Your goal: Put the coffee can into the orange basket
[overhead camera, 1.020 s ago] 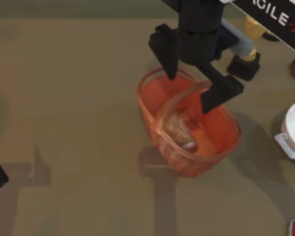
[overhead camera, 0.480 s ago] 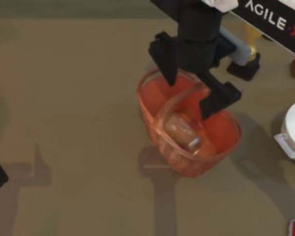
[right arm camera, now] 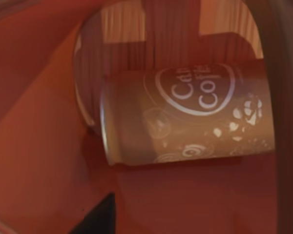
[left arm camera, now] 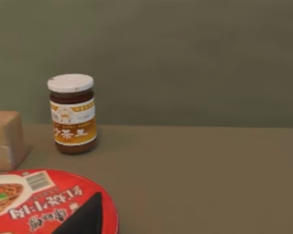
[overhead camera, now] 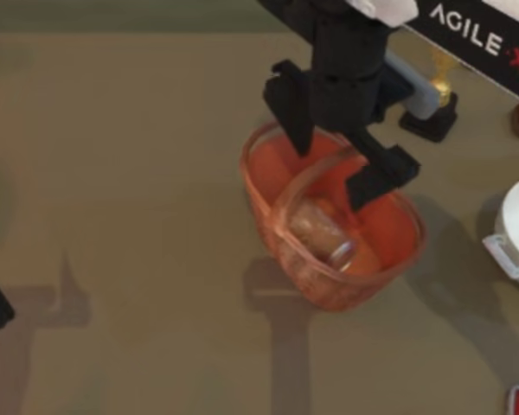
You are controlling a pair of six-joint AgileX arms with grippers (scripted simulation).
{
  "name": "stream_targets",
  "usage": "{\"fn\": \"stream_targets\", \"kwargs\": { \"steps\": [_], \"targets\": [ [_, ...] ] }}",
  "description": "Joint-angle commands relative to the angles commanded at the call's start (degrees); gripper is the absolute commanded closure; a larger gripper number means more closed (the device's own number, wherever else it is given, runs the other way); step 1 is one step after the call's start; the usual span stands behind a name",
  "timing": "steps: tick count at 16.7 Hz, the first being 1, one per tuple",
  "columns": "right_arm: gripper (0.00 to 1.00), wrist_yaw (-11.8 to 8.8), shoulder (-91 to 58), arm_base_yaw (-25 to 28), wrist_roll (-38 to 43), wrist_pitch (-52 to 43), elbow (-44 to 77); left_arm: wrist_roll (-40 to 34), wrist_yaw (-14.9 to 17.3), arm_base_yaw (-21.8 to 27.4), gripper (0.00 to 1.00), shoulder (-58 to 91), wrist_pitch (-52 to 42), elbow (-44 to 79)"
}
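My right gripper [overhead camera: 336, 147] hangs over the far end of the orange basket [overhead camera: 259, 194], fingers spread wide and holding nothing. The coffee can [overhead camera: 322, 233] lies on its side inside the basket — under the arched handle, below my fingertips and apart from them. My left arm sits parked at the table's left edge.

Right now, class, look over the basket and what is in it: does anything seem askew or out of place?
One thing: the coffee can lies on its side inside the orange basket, under the arched handle, rather than standing upright. The right hand hangs open above it. No spill or damage shows.
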State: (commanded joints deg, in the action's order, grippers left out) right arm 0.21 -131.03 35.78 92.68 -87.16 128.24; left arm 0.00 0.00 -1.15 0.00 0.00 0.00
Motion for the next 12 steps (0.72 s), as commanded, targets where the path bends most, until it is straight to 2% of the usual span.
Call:
{"fn": "stream_targets", "kwargs": {
  "steps": [10, 12],
  "targets": [
    [0.98, 0.0, 0.0, 0.0, 0.0, 0.0, 0.0, 0.0, 0.0, 0.0, 0.0, 0.0, 0.0, 0.0],
    [1.0, 0.0, 0.0, 0.0, 0.0, 0.0, 0.0, 0.0, 0.0, 0.0, 0.0, 0.0, 0.0, 0.0]
  ]
}}
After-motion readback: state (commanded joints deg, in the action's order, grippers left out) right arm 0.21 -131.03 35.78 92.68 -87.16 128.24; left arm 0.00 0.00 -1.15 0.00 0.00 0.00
